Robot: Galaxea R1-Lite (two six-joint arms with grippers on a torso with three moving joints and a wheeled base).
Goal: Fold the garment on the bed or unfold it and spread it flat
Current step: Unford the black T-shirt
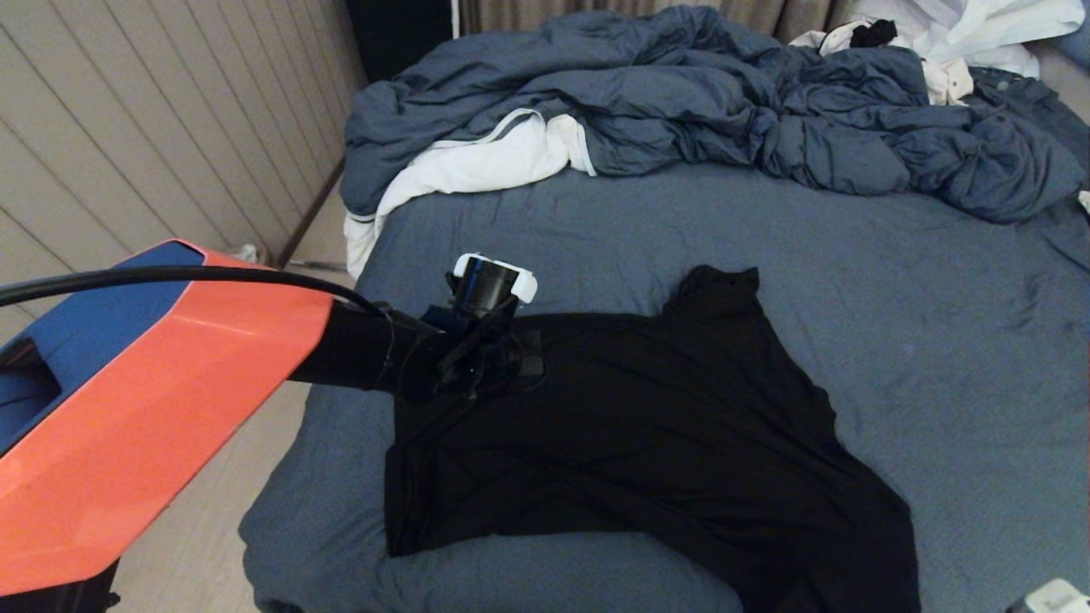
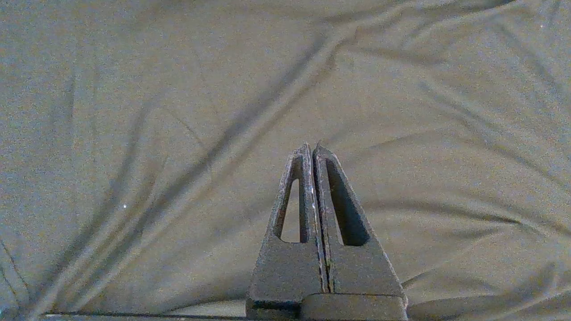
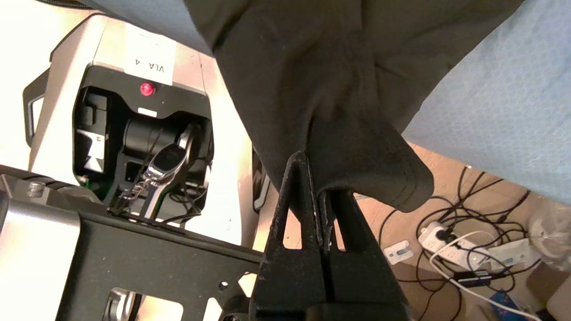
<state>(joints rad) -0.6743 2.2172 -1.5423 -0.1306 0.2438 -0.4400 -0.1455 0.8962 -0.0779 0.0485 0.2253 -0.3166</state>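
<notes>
The garment (image 1: 647,434), a black T-shirt, lies spread and wrinkled on the slate-blue bed (image 1: 894,298), its plain side up; its near right corner runs over the front edge. My left gripper (image 1: 511,366) hovers over the shirt's far left part. In the left wrist view this gripper (image 2: 312,147) is shut with nothing between its fingers, and the garment (image 2: 178,111) fills the picture. My right gripper (image 3: 314,178) is shut on a hemmed edge of the garment (image 3: 312,67), which hangs off the bed (image 3: 490,89). Only a bit of the right wrist (image 1: 1056,598) shows in the head view.
A rumpled blue duvet (image 1: 681,102) with white lining lies across the far side of the bed, with a white clothes pile (image 1: 962,34) behind it. A panelled wall (image 1: 128,128) runs along the left. Below the bed's edge are the robot's base (image 3: 147,133) and floor cables (image 3: 468,240).
</notes>
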